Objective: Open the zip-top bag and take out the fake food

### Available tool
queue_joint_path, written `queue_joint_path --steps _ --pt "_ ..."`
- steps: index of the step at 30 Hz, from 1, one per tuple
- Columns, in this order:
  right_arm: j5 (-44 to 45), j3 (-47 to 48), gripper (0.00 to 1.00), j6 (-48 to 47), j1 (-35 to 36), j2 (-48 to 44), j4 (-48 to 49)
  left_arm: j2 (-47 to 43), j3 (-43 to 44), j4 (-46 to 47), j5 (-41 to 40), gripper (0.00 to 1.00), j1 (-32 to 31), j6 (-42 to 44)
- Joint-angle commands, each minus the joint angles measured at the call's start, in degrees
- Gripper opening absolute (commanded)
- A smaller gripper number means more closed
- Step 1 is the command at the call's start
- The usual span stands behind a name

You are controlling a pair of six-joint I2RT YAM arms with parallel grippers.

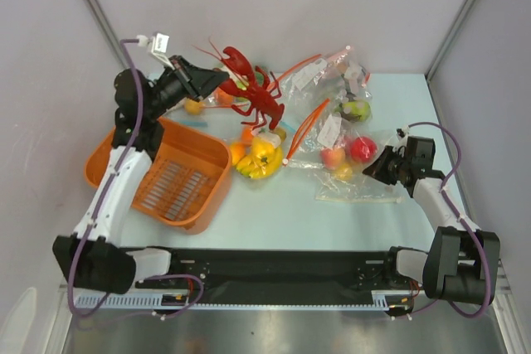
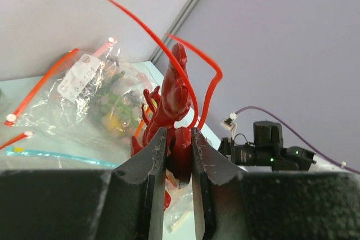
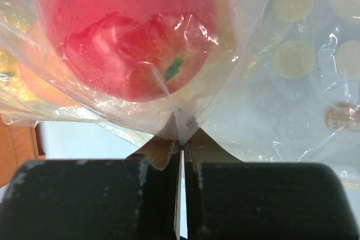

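My left gripper is shut on a claw of the dark-red lobster and holds it in the air over the table's back left; in the left wrist view the lobster sticks up between the jaws. The clear zip-top bag with the orange-red zip strip lies right of centre, with red-yellow apples inside. My right gripper is shut on the bag's plastic at its right edge, an apple pressed close behind the film.
An orange basket sits under my left arm. A yellow banana bunch with orange fruits lies at centre. Other clear bags with green fruit lie at the back. Grey walls close in on the left, the right and the back.
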Motion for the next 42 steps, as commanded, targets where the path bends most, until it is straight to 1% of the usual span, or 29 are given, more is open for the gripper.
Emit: queue_joint_path --steps 1,3,4,5,6,7,8,10,11,12,13,15,21,22,28,31,34,38,39,41,42 --pt "0.06 0.49 0.00 -0.50 -0.31 -0.77 0.76 -6.73 -1.54 -7.52 -0.91 0.00 2.39 4.40" --pt "-0.12 0.49 0.00 -0.50 -0.31 -0.68 0.76 -10.42 -1.55 -11.22 -1.71 0.00 4.24 5.64" --pt "-0.21 0.58 0.00 -0.50 -0.31 -0.60 0.76 -11.56 -0.94 -16.98 -2.32 0.00 6.34 6.07" --pt "-0.29 0.58 0.00 -0.50 -0.31 -0.60 0.76 -12.53 -0.23 -20.52 -5.11 0.00 7.40 7.38" --pt "-0.38 0.58 0.00 -0.50 -0.31 -0.51 0.85 -14.19 0.56 -24.21 -6.80 0.00 9.85 8.27" --pt "-0.47 0.49 0.00 -0.50 -0.31 -0.42 0.85 -14.99 2.39 -32.16 -9.42 0.00 10.83 9.23" --pt "-0.56 0.49 0.00 -0.50 -0.31 -0.33 0.85 -15.61 3.11 -35.90 -13.36 0.00 11.80 11.33" --pt "-0.65 0.49 0.00 -0.50 -0.23 -0.33 0.85 -18.07 3.47 -43.62 -17.17 0.00 14.86 12.84" --pt "-0.65 0.49 0.00 -0.50 -0.31 -0.42 0.85 -19.38 2.86 -44.71 -18.23 0.00 15.84 13.72" --pt "-0.73 0.49 0.00 -0.50 -0.23 -0.42 0.85 -20.61 2.07 -45.60 -19.63 0.00 17.77 13.99" --pt "-0.91 0.49 0.00 -0.50 -0.22 -0.33 0.85 -22.80 0.49 -46.39 -19.91 0.00 18.57 14.42" --pt "-1.00 0.49 0.00 -0.41 -0.22 -0.25 0.94 -24.22 -0.57 -47.10 -20.00 0.00 19.63 14.78" --pt "-1.26 0.75 0.00 -0.24 -0.14 0.11 1.03 -27.65 -1.63 -45.52 -19.64 0.00 19.72 16.89" --pt "-1.26 0.67 0.00 -0.24 -0.14 0.02 0.94 -27.92 -1.02 -46.21 -20.69 0.00 19.72 16.80" --pt "-1.26 0.84 0.00 -0.33 0.04 0.54 1.03 -32.31 0.65 -43.50 -23.86 0.00 19.72 17.24" --pt "-1.35 1.10 0.00 -0.33 0.30 0.90 1.12 -33.81 1.27 -41.75 -23.60 0.00 19.72 17.50" --pt "-1.18 1.10 0.00 -0.41 0.57 1.16 1.03 -35.65 0.04 -40.94 -23.68 0.00 19.72 18.21" --pt "-0.91 1.11 0.00 -0.76 0.83 1.16 0.59 -38.99 -0.23 -45.42 -32.63 0.00 19.72 16.89" --pt "-1.00 1.10 0.00 -0.77 0.83 1.16 0.59 -39.86 -0.14 -46.30 -36.74 0.00 19.72 16.63" --pt "-1.00 1.28 0.00 -0.77 0.92 1.34 0.68 -41.98 -0.23 -48.41 -39.06 0.00 19.72 16.19" --pt "-0.91 1.28 0.00 -0.68 1.00 1.60 0.68 -42.50 -0.75 -49.29 -42.11 0.00 19.72 16.45"
